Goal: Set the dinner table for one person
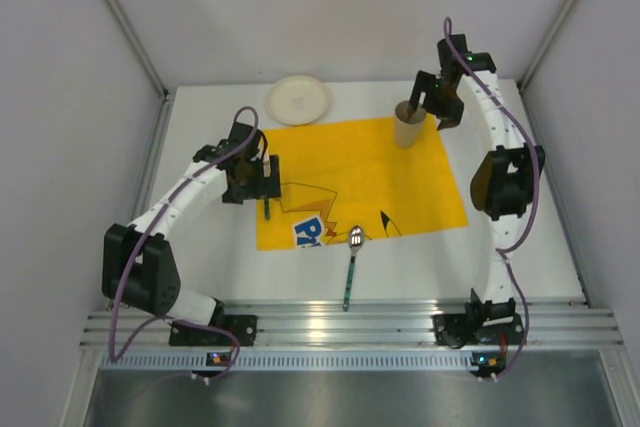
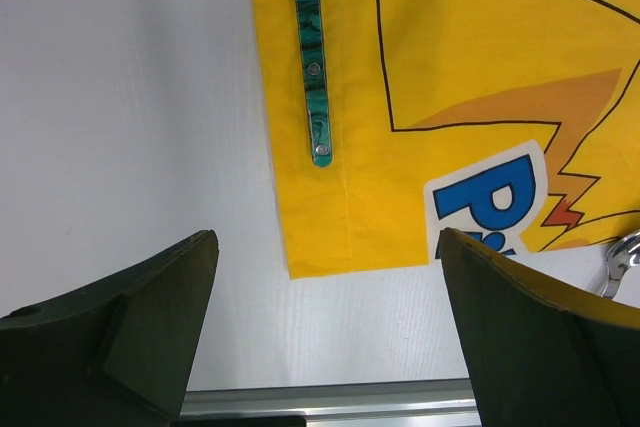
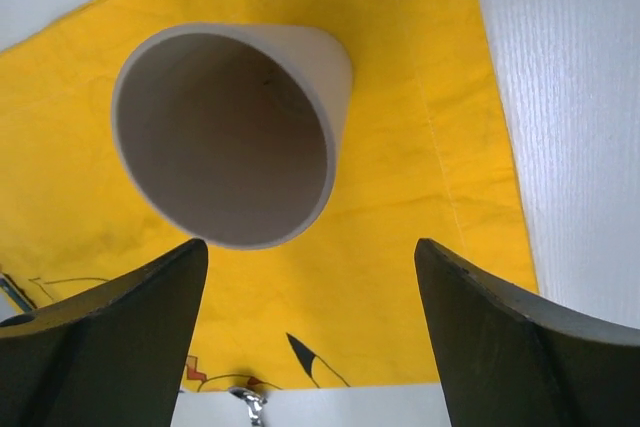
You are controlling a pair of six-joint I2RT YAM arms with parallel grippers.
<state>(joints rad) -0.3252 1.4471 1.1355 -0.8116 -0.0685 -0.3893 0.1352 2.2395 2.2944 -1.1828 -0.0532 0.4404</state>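
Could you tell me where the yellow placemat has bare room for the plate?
The middle of the placemat is bare, bordered by the cup at its far right corner, the teal-handled utensil along its left edge and the spoon at its near edge. The left pincer crowds the utensil, the right pincer the cup.

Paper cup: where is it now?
In the top external view, the paper cup stands upright on the far right corner of the yellow placemat, beside the right gripper; the white plate lies farther left.
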